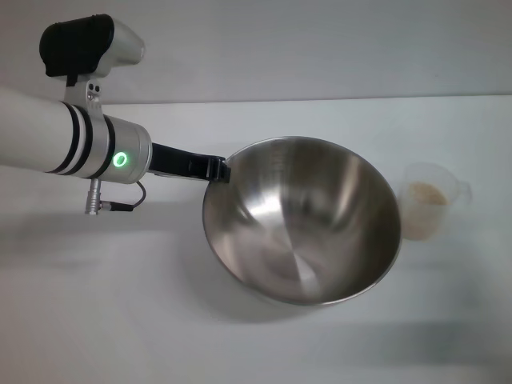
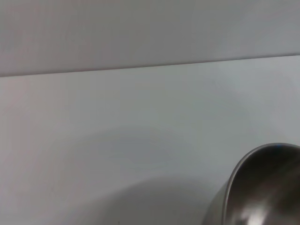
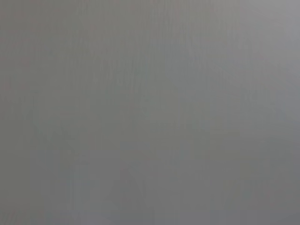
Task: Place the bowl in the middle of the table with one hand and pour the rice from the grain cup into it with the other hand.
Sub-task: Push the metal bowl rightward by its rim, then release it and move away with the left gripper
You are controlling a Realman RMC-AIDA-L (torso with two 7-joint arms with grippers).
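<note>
Seemingly left end effector (image 1: 218,168) grips bowl (image 1: 304,220).

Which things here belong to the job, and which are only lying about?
Belong to the job:
- bowl, gripped at its rim by the left hand
- grain cup with rice
- table

Lying about:
- nothing else visible

Left wrist view: bowl (image 2: 262,187) cut off at frame corner, only rim arc visible. Right wrist view: featureless grey. Grain cup (image 1: 436,200) markings unreadable.
</note>
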